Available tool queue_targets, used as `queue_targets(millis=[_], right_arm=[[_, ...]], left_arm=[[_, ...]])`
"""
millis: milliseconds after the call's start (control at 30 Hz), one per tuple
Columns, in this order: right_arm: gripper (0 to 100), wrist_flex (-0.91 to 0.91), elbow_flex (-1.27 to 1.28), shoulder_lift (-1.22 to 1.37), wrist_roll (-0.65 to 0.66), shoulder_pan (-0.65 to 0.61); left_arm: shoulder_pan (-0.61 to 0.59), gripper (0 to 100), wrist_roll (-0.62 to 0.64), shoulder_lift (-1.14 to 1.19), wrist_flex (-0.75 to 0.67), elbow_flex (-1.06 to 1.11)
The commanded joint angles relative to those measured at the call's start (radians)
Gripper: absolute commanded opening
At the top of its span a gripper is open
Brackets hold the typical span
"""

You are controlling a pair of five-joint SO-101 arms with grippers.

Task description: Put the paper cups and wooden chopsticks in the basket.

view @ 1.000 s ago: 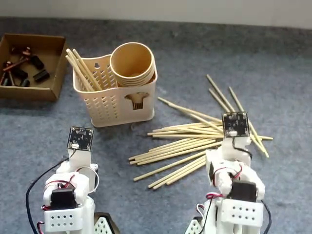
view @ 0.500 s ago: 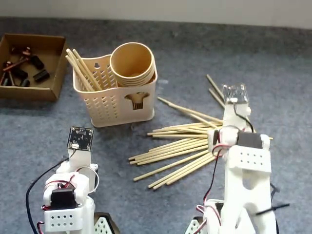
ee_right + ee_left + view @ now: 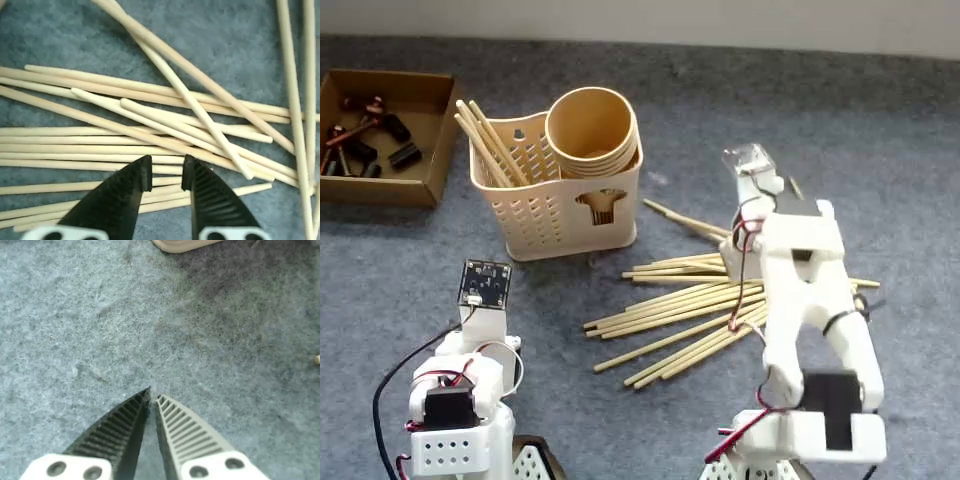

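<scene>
A cream perforated basket (image 3: 555,205) stands on the grey carpet, holding stacked paper cups (image 3: 592,130) and a few wooden chopsticks (image 3: 483,140) leaning in its left part. Many loose chopsticks (image 3: 670,310) lie fanned out to its right. The right arm (image 3: 800,260) stretches out over that pile. In the right wrist view my right gripper (image 3: 166,172) is open by a narrow gap just above the chopsticks (image 3: 150,135), with nothing between its fingers. The left arm (image 3: 485,285) sits folded at the lower left. Its gripper (image 3: 151,394) is shut over bare carpet.
A brown cardboard box (image 3: 430,150) with small dark parts sits at the far left, beside the basket. The basket's lower edge (image 3: 185,244) shows ahead of the left gripper. Open carpet lies between the left arm and the basket.
The right arm has unfolded from its low pose and swung forward over the chopstick pile. The left arm, basket and cups have not moved.
</scene>
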Motion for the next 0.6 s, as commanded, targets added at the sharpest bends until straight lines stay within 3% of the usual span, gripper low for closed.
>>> queue_targets(millis=[0, 567], right_arm=[[16.3, 0.007, -0.093, 0.070, 0.035, -0.016], [16.6, -0.027, -0.142, 0.217, 0.147, -0.093]], left_arm=[[-0.008, 1, -0.005, -0.004, 0.003, 0.021], [-0.008, 1, -0.005, -0.004, 0.003, 0.021]])
